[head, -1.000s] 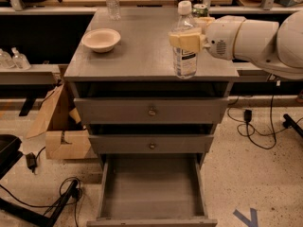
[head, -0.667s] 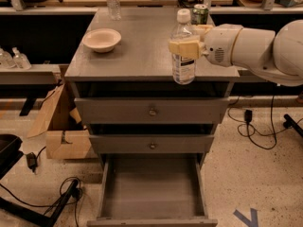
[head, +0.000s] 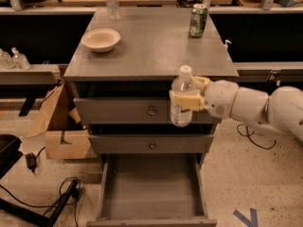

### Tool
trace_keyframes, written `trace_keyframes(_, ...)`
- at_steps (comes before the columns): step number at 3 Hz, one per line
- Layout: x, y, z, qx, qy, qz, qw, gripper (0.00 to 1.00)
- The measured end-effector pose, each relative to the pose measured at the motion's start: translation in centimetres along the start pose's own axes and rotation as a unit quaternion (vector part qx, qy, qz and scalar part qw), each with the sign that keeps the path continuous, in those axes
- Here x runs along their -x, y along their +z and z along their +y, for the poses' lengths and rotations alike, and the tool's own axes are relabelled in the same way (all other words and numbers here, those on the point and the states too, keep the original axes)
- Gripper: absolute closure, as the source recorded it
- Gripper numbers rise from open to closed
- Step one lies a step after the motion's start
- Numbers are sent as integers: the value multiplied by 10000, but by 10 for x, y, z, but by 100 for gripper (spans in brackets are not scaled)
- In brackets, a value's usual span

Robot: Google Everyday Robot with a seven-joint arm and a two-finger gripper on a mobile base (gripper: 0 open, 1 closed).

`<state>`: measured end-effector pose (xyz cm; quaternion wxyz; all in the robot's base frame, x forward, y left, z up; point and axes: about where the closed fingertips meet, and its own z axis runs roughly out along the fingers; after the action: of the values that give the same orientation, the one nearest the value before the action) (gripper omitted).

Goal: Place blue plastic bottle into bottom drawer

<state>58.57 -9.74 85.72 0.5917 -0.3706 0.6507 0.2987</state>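
Observation:
The blue plastic bottle (head: 182, 97) is clear with a white cap and a white label. It hangs upright in front of the top drawer, off the cabinet top. My gripper (head: 187, 100) is shut on its middle, its cream fingers (head: 182, 99) wrapped around the body, with the white arm reaching in from the right. The bottom drawer (head: 151, 193) is pulled open below, its grey box interior empty. The bottle is above and slightly right of the drawer's middle.
On the grey cabinet top (head: 151, 46) stand a white bowl (head: 101, 39), a green can (head: 198, 20) and a ribbed clear bottle (head: 111, 1). Two upper drawers with knobs (head: 151, 111) are shut. A cardboard box (head: 61, 131) and cables (head: 52, 197) lie left.
My gripper has carried the bottle off the cabinet top's front right and lowered it in front of the top drawer. The view has stayed the same.

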Motion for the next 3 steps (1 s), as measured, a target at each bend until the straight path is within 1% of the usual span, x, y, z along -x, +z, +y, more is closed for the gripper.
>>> trace_keyframes(1, -69, -12, 31, 465, 17, -261, 9986, 100)
trace_keyframes(2, -134, -15, 43, 803, 53, -317, 9963, 100)
trace_keyframes(3, -207, -16, 43, 989, 253, -124, 9947, 100)
